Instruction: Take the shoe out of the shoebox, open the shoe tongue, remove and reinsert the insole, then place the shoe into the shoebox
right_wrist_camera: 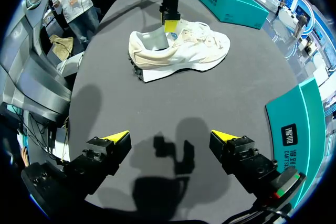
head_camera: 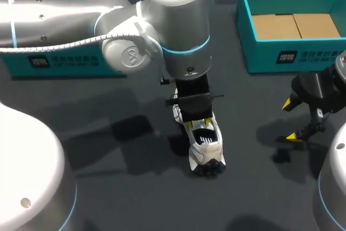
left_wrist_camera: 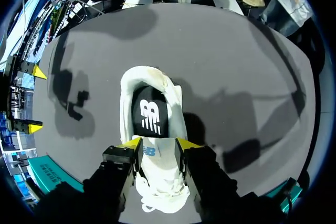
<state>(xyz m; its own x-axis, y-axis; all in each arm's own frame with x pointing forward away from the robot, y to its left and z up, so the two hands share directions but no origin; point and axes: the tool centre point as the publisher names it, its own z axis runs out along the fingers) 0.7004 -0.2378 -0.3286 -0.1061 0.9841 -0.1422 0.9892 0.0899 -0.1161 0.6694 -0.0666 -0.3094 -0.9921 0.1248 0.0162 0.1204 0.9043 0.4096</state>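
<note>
Both fingers of the left gripper (left_wrist_camera: pixel 159 143) pinch the white sneaker (left_wrist_camera: pixel 151 80) at its tongue; with the right gripper (right_wrist_camera: pixel 170 137) wide open and empty, pulling may drag it.

Dark grey table (head_camera: pixel 108 187), matte top. White shoe (head_camera: pixel 206 150) stands upright on its sole near the middle, the reference for everything else. Open teal shoebox (head_camera: pixel 292 58) sits behind the shoe and to its right, well apart, with a brown cardboard floor showing. Second teal box (head_camera: pixel 65 63) sits behind the shoe and to its left, well apart, partly hidden. Shadows fall on the tabletop beside the shoe.
</note>
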